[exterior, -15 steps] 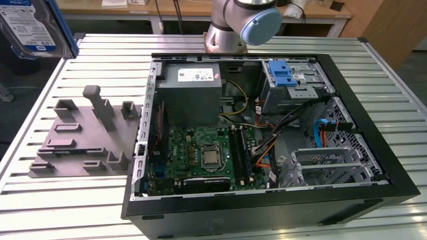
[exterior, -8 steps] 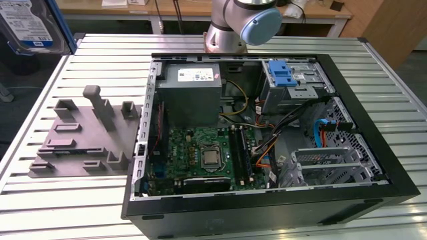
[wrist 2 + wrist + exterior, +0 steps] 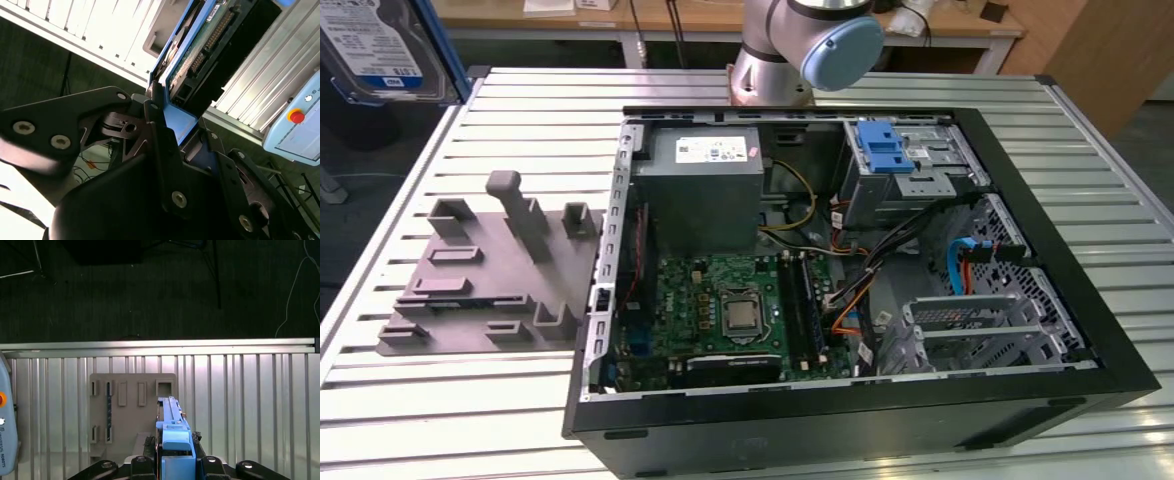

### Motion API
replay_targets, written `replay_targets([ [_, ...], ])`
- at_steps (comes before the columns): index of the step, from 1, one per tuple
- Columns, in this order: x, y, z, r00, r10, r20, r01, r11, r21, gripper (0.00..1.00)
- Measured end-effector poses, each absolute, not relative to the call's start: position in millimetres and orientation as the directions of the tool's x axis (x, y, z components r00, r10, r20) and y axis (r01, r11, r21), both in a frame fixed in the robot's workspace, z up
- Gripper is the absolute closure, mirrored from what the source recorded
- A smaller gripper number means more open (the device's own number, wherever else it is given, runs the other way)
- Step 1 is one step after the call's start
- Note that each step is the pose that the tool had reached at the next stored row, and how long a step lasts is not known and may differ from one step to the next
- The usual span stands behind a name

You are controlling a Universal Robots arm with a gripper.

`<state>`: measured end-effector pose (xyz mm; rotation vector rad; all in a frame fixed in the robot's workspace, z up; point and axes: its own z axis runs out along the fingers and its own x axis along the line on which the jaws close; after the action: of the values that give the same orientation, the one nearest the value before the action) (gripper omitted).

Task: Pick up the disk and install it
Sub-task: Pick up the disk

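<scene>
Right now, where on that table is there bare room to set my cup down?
Bare slatted table shows at the exterior view's lower left, between the grey holder plate and the table edge, and along that view's right, beside the computer case. Inside the case it is crowded: power supply, motherboard, cables. The gripper holds the disk.
</scene>
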<state>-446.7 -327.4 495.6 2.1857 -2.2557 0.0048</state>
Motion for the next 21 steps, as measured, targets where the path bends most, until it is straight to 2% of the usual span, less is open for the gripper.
replay_targets([
  [21, -435, -349, 496, -0.031, -1.0, 0.002, -1.0, 0.031, -0.001, 0.64],
])
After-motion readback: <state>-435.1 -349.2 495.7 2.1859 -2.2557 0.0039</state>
